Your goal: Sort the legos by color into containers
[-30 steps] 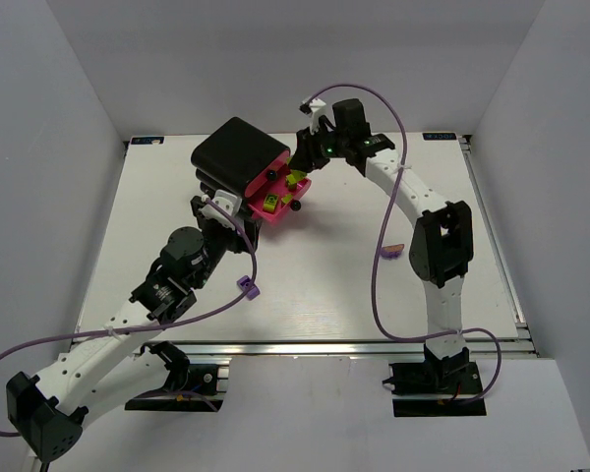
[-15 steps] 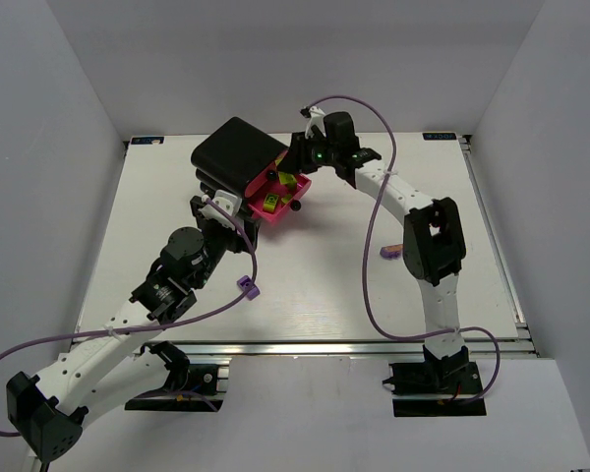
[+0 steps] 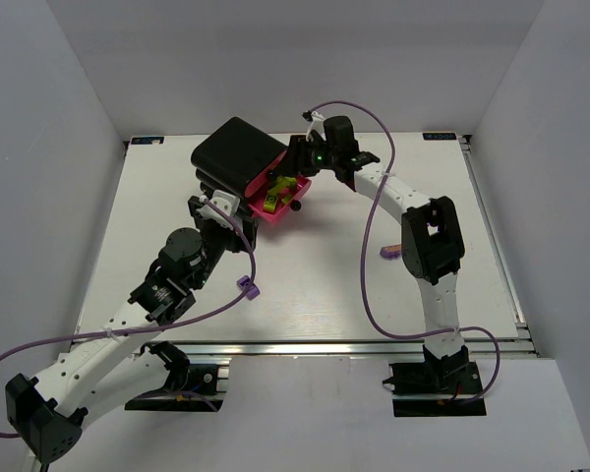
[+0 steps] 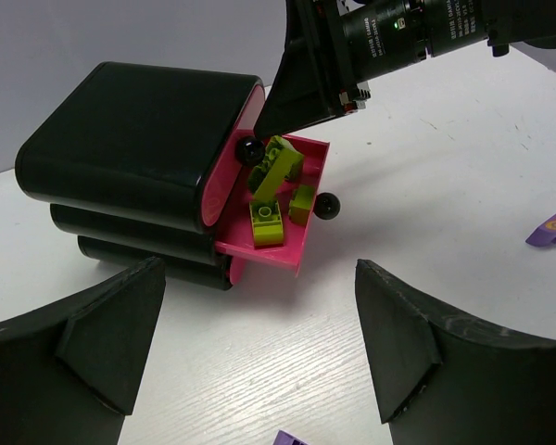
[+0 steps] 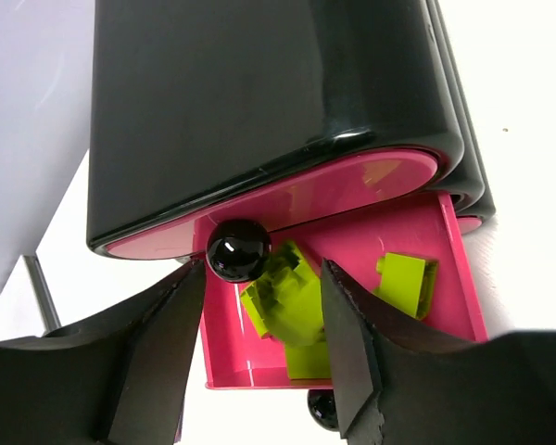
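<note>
The black casing [image 3: 238,155] stands at the back with one pink drawer [image 3: 293,208] pulled out, the one under the shut top drawer. Several yellow-green legos [image 4: 267,222] lie in it. My right gripper [image 3: 297,173] reaches into this drawer; in the right wrist view it [image 5: 264,278] is open, with a tilted yellow-green lego [image 5: 287,295] between its fingers beside the top drawer's knob [image 5: 237,250]. My left gripper [image 4: 269,371] is open and empty, high over the table in front of the casing [image 4: 139,158]. Purple legos lie loose on the table [image 3: 246,287] [image 3: 390,252].
The open drawer's own knob [image 4: 326,206] sticks out toward the table's middle. One purple lego [image 4: 554,225] lies to the right of the drawer, another [image 4: 292,438] under my left gripper. White walls close in the table on three sides.
My right gripper has moved left and down, from beside the drawer into it. The left arm has hardly moved.
</note>
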Robot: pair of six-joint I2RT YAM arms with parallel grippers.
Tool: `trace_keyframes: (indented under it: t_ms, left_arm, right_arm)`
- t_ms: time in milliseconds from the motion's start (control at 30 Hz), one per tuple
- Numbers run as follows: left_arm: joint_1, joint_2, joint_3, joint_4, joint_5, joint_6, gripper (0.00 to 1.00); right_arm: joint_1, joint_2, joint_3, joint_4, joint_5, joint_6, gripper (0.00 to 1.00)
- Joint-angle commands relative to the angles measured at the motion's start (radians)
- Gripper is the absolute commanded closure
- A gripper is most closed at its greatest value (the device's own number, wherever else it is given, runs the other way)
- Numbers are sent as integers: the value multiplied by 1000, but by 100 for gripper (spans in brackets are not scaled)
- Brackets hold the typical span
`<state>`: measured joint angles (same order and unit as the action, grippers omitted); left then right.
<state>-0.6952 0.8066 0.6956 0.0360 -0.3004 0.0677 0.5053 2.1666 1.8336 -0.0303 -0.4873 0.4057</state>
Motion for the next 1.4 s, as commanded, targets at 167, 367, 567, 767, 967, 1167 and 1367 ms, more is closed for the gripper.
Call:
trace_keyframes:
  t_ms: [167,367,567,767,967,1167,1367]
  left_arm:
    - [5,-23,-2,13,-11,3,7]
    - [5,-26,-2,15,-5,1,7]
    - [5,-27,-1,15,10,-2,12]
    - [5,-14,4,8,24,-3,43]
    - [5,-11,-2,10,-8,4,75]
    - [5,3,1,8,-5,3,71]
    - [5,8,1,7,1,4,65]
  right_arm:
    - [-8,-47,-16,35,-7,-25,54]
    - [-27,-169,-111,46,27,-160,76]
    - [-28,-263,-186,-143,-219,-710,99]
    - [27,-176,-109,-428,-84,-1059,100]
    - [58,-103,-108,-363,111,-1029,100]
    - [62,-105,-111,-329,204,-1027,100]
    - [70,-79,-116,-318,139,-1021,100]
